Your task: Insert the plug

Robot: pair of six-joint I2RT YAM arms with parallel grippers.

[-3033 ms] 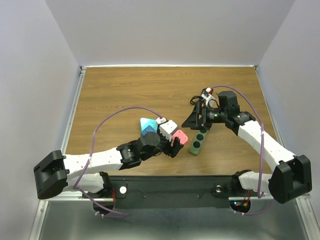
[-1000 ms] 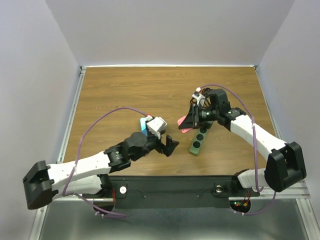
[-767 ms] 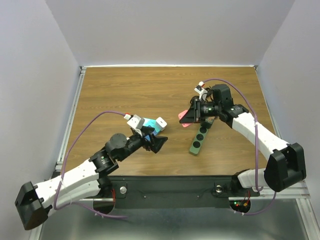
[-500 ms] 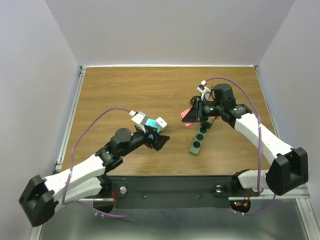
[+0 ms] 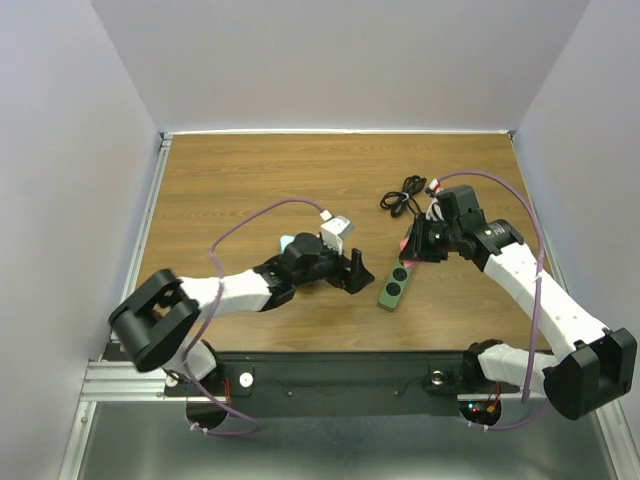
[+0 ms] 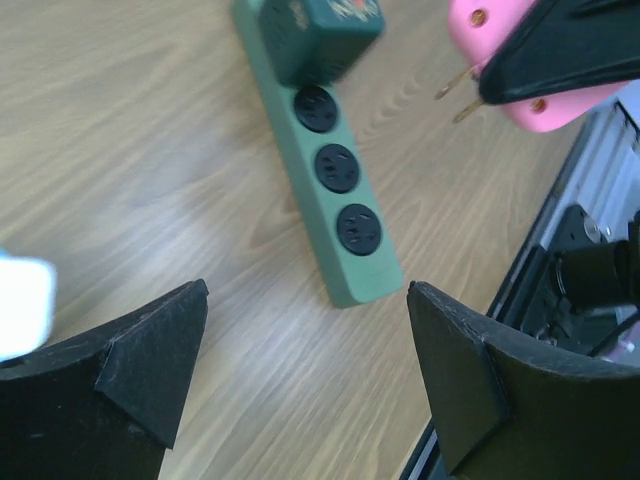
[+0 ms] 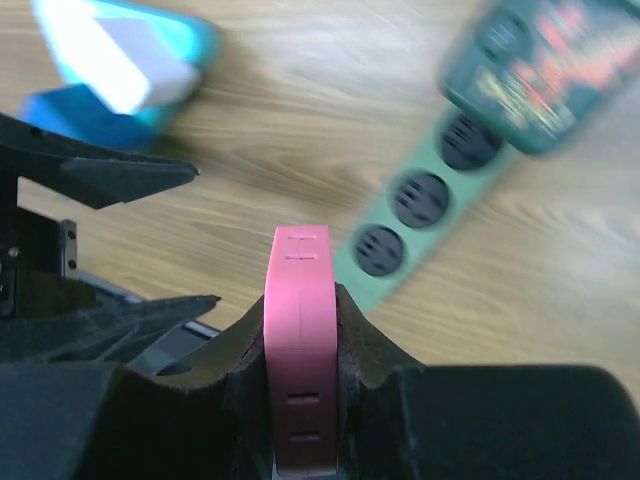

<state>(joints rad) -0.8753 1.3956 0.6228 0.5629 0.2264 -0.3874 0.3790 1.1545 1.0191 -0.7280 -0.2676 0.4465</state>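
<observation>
The pink plug [image 7: 300, 330] is sitting edge-on between the fingers of the right tool [image 7: 300, 300], which is clamping it from both sides. In the left wrist view the pink plug [image 6: 500, 40] is showing two brass prongs that are pointing out over bare wood, apart from the sockets. In the top view the plug [image 5: 407, 243] is hanging by the far end of the green power strip [image 5: 397, 283].

The green power strip [image 6: 330, 190] is lying flat on the worktop [image 5: 250, 190], presenting three round black sockets in a row. A dark green block [image 6: 320, 30] is occupying its far end; the right wrist view is showing the same block [image 7: 545, 70] blurred, with the strip [image 7: 420, 215] running diagonally below it.

The left tool [image 6: 305, 300] is standing with its jaws wide apart, gripping nothing, and is facing the near end of the strip; from above, the left tool [image 5: 352, 272] is lying just beside the strip's left side.

A teal and white object [image 5: 290, 243] is resting behind the left wrist. A coiled black cable [image 5: 403, 193] is lying farther back on the worktop.
</observation>
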